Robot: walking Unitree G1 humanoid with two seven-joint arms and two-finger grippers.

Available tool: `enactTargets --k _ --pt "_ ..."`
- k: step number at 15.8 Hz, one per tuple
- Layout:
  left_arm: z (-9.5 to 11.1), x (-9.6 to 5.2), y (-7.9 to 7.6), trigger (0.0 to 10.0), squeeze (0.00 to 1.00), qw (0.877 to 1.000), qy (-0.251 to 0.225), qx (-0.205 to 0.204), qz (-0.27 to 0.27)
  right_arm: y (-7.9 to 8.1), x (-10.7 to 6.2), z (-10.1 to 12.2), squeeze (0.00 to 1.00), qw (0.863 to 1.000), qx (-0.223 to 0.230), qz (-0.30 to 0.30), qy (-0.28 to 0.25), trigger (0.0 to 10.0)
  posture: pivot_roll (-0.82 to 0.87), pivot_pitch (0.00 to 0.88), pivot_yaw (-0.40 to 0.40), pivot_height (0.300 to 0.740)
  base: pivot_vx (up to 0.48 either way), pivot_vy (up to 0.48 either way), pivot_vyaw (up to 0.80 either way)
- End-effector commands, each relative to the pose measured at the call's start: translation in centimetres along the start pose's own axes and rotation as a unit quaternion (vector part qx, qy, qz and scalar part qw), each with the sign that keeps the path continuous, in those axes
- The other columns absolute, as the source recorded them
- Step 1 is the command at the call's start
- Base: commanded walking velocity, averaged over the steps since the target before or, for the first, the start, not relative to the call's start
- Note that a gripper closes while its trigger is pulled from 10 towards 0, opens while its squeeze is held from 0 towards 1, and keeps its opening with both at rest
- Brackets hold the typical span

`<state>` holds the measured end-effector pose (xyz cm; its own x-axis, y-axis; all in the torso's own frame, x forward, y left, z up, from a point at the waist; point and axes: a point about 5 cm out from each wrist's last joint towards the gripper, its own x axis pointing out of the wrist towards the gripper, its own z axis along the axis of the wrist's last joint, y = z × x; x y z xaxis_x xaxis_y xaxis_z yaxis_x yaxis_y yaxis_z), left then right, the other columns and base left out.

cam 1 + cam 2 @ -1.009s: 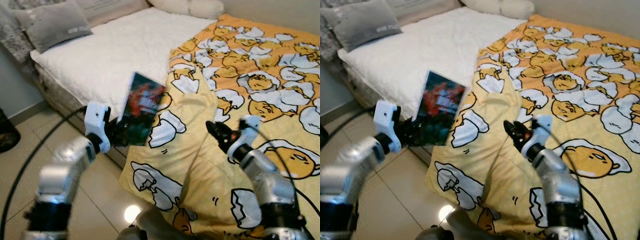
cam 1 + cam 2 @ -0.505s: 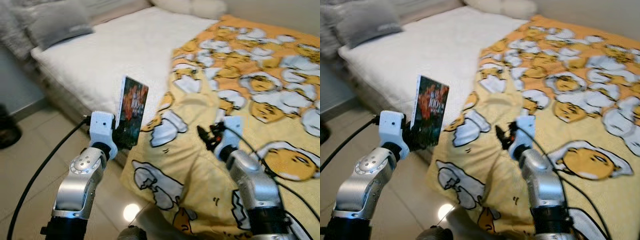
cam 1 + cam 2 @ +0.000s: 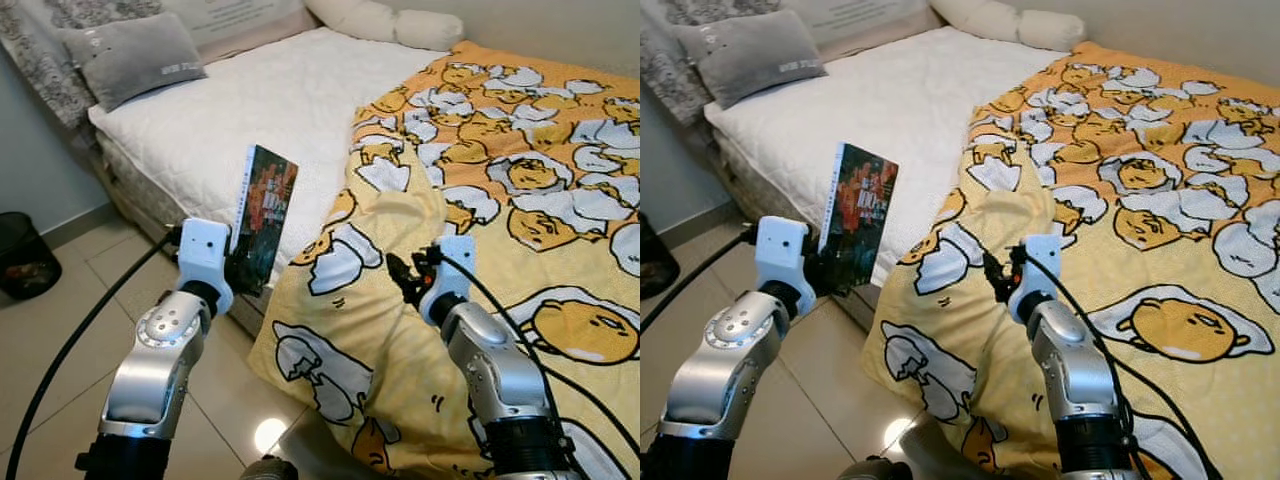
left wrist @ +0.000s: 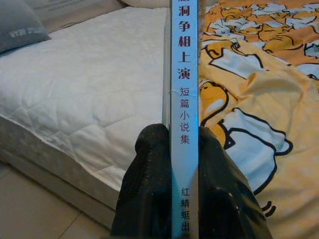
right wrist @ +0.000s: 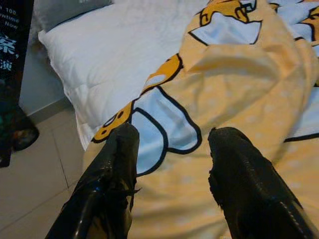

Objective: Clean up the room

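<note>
Black fingers: two long, matt, slightly pebbled fingers of the left pincer (image 4: pixel 184 149) are clamped on the lower part of a book (image 3: pixel 262 218), one on each cover, with the spine between them.
Book: a thin paperback, flat and rectangular, held upright and a little tilted; dark glossy cover with red and green print, pale blue spine with Chinese characters running down it.
Book's place: in the air just above the left pincer, over the near edge of the bed, in front of the bare mattress (image 3: pixel 250 110) and beside the hanging fold of the blanket (image 3: pixel 480 220).
Left arm: silver metal with a white plastic wrist block, a black cable looping from it back along the arm.
Right pincer: the right pincer (image 5: pixel 172 149) has its two black fingers spread apart and holds nothing; it hovers just above a raised fold of the blanket, well apart from the book.
Blanket: soft yellow-orange cloth printed with cartoon egg figures in white and pale blue, rumpled, draped over the bed's near corner almost to the floor.
Mattress: white, quilted in a diamond stitch, uncovered on the robot's left side.
Pillows: a grey square cushion (image 3: pixel 132 58) with small white lettering at the far left corner; a cream bolster (image 3: pixel 390 20) along the far edge.
Floor: glossy beige tiles (image 3: pixel 60 340) with a round glare spot.
Bin: a dark mesh wastebasket (image 3: pixel 22 255) on the tiles at the left, well apart from the arm.
</note>
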<state>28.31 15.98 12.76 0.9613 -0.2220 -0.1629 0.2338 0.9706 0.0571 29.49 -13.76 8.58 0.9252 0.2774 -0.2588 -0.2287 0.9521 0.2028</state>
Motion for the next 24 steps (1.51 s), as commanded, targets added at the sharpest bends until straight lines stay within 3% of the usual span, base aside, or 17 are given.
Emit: enactTargets --k 1,2,4,7,13,24 --pt "1.1 -0.2 0.0 10.0 0.0 1.0 -0.026 0.007 0.003 0.5 -0.1 0.4 0.0 1.0 -0.025 0.009 -0.01 10.0 -0.04 0.0 0.07 0.74 0.0 0.0 0.0" --pt "1.1 -0.3 -0.1 10.0 0.0 1.0 -0.027 0.001 0.004 0.9 -0.2 0.2 0.0 0.999 -0.047 0.025 -0.003 10.0 -0.04 0.0 0.068 0.74 0.0 0.0 0.8" --pt "1.2 -0.3 -0.1 10.0 0.0 1.0 -0.027 0.0 0.009 2.4 -0.5 -0.3 0.0 0.995 -0.042 0.088 0.011 10.0 -0.03 0.0 0.067 0.74 0.0 0.0 0.8" --pt "1.3 -0.4 0.0 10.0 0.0 0.999 -0.032 -0.022 0.017 2.7 -1.1 -0.5 0.0 0.99 -0.052 0.13 0.022 10.0 -0.03 0.0 0.068 0.74 0.0 0.0 0.8" --pt "1.3 -0.2 0.2 10.0 0.0 0.999 -0.038 0.0 0.027 2.2 -1.2 -0.5 0.0 0.989 -0.054 0.134 0.038 10.0 -0.03 0.0 0.072 0.74 0.0 0.0 0.8" --pt "1.5 -0.3 -0.2 10.0 0.0 0.999 -0.045 -0.021 0.004 2.8 -1.2 -0.7 0.0 0.986 -0.051 0.15 0.048 10.0 -0.03 0.0 0.062 0.74 0.0 0.0 0.8"
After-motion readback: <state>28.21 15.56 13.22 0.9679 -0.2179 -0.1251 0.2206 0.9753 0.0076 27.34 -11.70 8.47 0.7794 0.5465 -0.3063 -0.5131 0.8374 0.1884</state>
